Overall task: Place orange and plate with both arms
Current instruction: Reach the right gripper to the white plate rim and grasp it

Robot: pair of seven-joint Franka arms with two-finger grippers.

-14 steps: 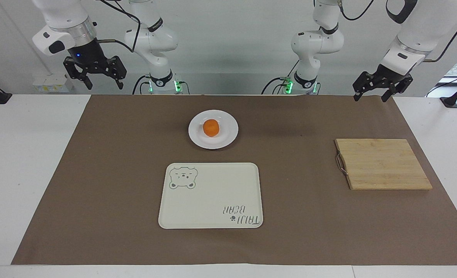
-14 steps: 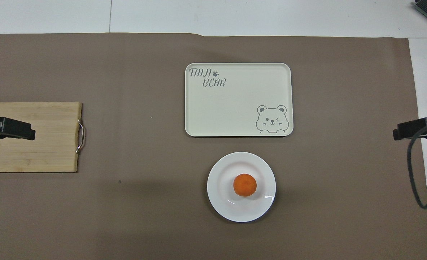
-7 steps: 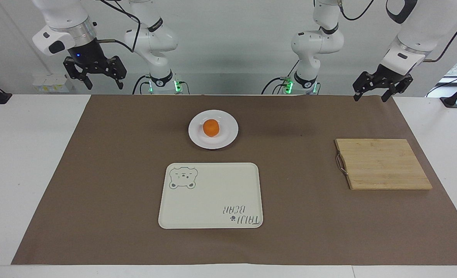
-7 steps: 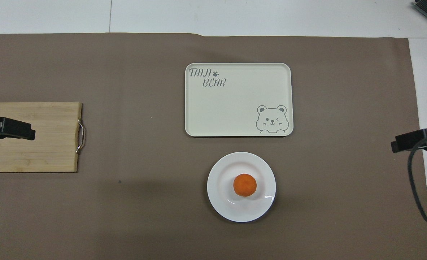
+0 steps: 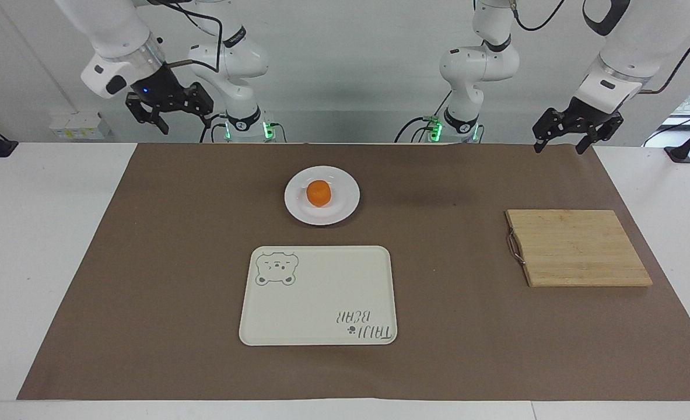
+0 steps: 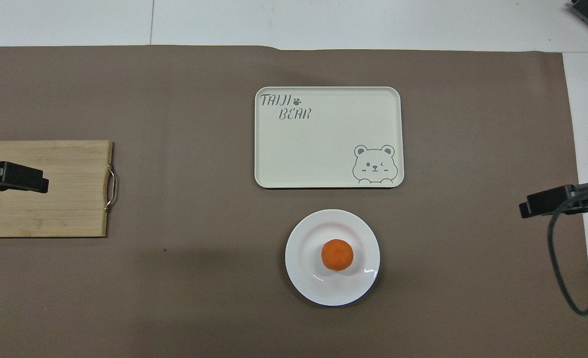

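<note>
1. The right gripper (image 5: 170, 114), at the upper left of the facing view, hangs in the air with its jaws spread wide and nothing between them; in the overhead view it enters at the right edge (image 6: 537, 206).
2. The left gripper (image 5: 563, 140), at the upper right of the facing view, is likewise wide open and empty. That arm waits; in the overhead view its tip (image 6: 25, 177) shows at the left edge, over the cutting board (image 6: 50, 209).
3. The orange (image 5: 319, 193) sits on the middle of the plate (image 5: 345, 207), upper centre of the facing view and lower centre of the overhead view.
4. Handling, as a judgement: the orange looks light and firm with some give, round enough to roll, so a grip across its widest part seems best. The plate looks stiff, glossy, likely slippery and breakable; its thin rim is the only hold, and tilting it would send the fruit rolling.
5. The cream tray (image 5: 321, 315) with the bear drawing lies below the plate in the facing view, near but not touching it.
6. Everything rests on a brown mat (image 5: 146, 291) over a white table (image 5: 30, 262), with a pale wall behind the arms.
</note>
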